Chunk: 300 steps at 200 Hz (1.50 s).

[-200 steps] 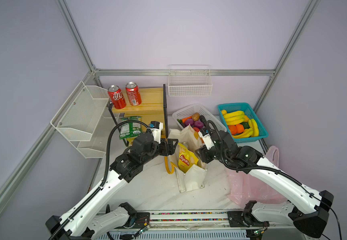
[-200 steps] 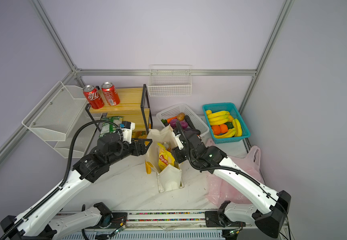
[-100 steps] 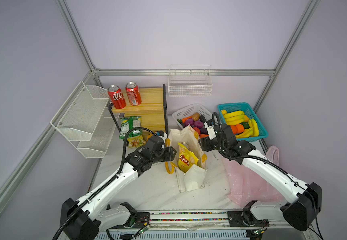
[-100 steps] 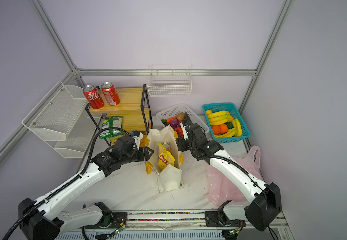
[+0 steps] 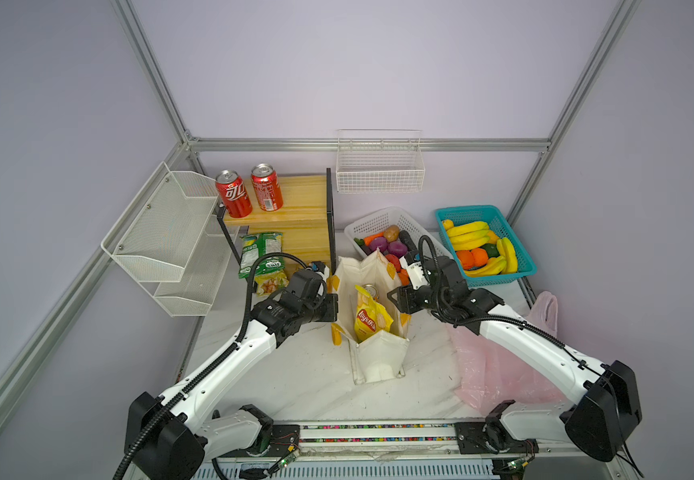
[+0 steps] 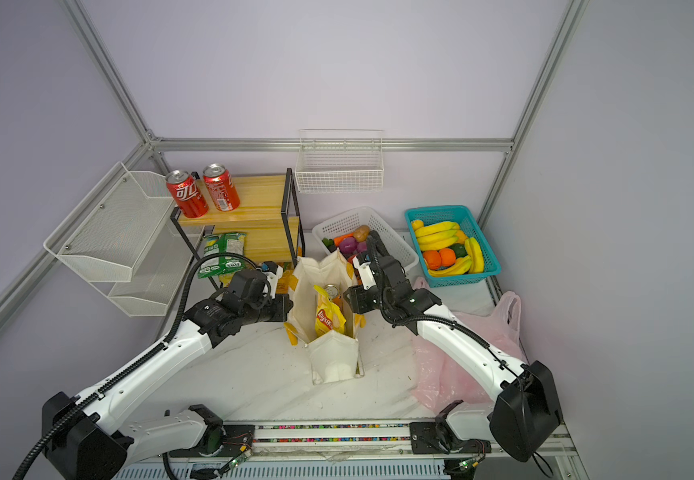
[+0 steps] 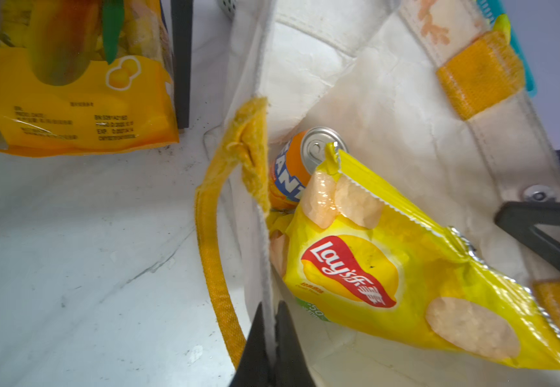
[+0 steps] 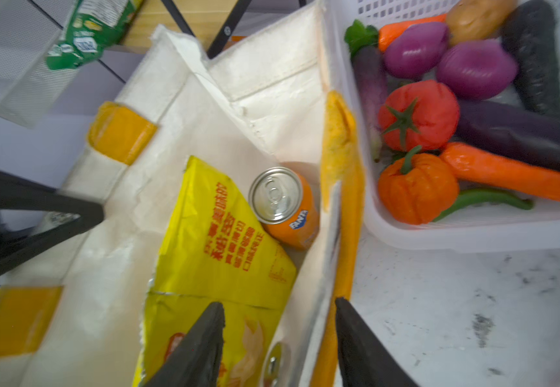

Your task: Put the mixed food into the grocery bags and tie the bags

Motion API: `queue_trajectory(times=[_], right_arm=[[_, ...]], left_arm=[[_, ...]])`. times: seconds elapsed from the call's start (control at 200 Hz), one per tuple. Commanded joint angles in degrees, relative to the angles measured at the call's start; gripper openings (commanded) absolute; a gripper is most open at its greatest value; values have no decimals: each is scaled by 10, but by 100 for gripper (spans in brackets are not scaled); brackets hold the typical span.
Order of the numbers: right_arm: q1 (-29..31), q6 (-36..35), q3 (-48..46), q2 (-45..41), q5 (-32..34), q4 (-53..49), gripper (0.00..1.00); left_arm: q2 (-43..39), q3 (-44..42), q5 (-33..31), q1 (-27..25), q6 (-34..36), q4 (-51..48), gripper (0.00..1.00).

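Cream canvas tote (image 5: 378,357) stands open mid-table, so food can drop straight in. A pink plastic bag (image 5: 499,365) lies flat to its right, partly under the right arm, seemingly not yet filled. Inside the tote, a yellow crisp packet (image 5: 368,318) leans against an orange soda can (image 5: 368,289). The left gripper (image 7: 270,306) is pinched tight on the tote's left rim, probably steadying it. The right gripper (image 8: 278,303) straddles the opposite rim, fingers apart, holding nothing.

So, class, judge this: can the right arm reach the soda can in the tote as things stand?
Probably yes. The right gripper stands open astride the tote's rim, and the soda can stands uncovered just beyond it; the crisp packet only crowds one side.
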Motion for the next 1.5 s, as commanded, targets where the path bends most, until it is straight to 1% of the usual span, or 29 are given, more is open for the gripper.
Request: queue_trajectory(times=[0.0, 0.16, 0.25, 0.28, 0.305, 0.465, 0.585, 0.725, 0.77, 0.785, 0.83, 0.92, 0.955, 1.045, 1.09, 1.18, 1.275, 1.295, 1.39, 1.445, 1.495], right_arm=[[1, 15, -20, -27, -103, 52, 60], [2, 46, -51, -36, -194, 118, 65], [5, 52, -57, -33, -219, 139, 66], [5, 52, -58, -31, -224, 142, 67], [7, 50, -57, -30, -227, 143, 67], [20, 49, -56, -17, -252, 162, 69], [43, 50, -54, -4, -253, 178, 69], [62, 44, -46, 7, -248, 185, 69], [62, 38, -41, 5, -235, 179, 69], [63, 35, -40, 3, -230, 175, 70], [62, 20, -34, -4, -214, 160, 70], [56, 16, -27, -24, -138, 130, 73], [46, 11, -25, -29, -124, 120, 73], [11, 4, -12, -37, -116, 104, 74], [0, 0, -5, -40, -106, 96, 74], [-22, -9, 13, -42, -57, 73, 75], [-66, -13, 19, -40, -3, 48, 76], [-78, -13, 17, -40, 8, 45, 77], [-136, -5, 0, -41, 61, 41, 78], [-163, 1, -10, -37, 116, 37, 78], [-175, 1, -19, -26, 171, 33, 79]], left_arm=[[-5, 65, 7, 31, 70, -18, 0], [22, 112, -19, 64, 130, -47, 0], [39, 128, -32, 76, 158, -48, 0], [45, 135, -31, 79, 159, -48, 0], [50, 141, -31, 80, 177, -48, 0], [76, 179, -26, 95, 214, -52, 0], [98, 213, -31, 113, 239, -73, 0], [123, 248, -19, 141, 275, -104, 0], [122, 254, -18, 149, 277, -112, 0], [140, 255, -19, 153, 277, -114, 0], [145, 255, -21, 159, 276, -120, 0], [148, 241, -16, 163, 270, -120, 0], [148, 234, -8, 164, 266, -120, 0], [143, 218, 4, 164, 258, -121, 0], [141, 212, -2, 164, 256, -120, 0], [136, 213, -23, 164, 250, -121, 1], [134, 222, -31, 166, 237, -119, 4], [113, 222, -32, 166, 235, -117, 4], [97, 214, -34, 172, 234, -107, 4], [94, 212, -39, 175, 236, -108, 3], [91, 212, -44, 177, 237, -110, 4]])
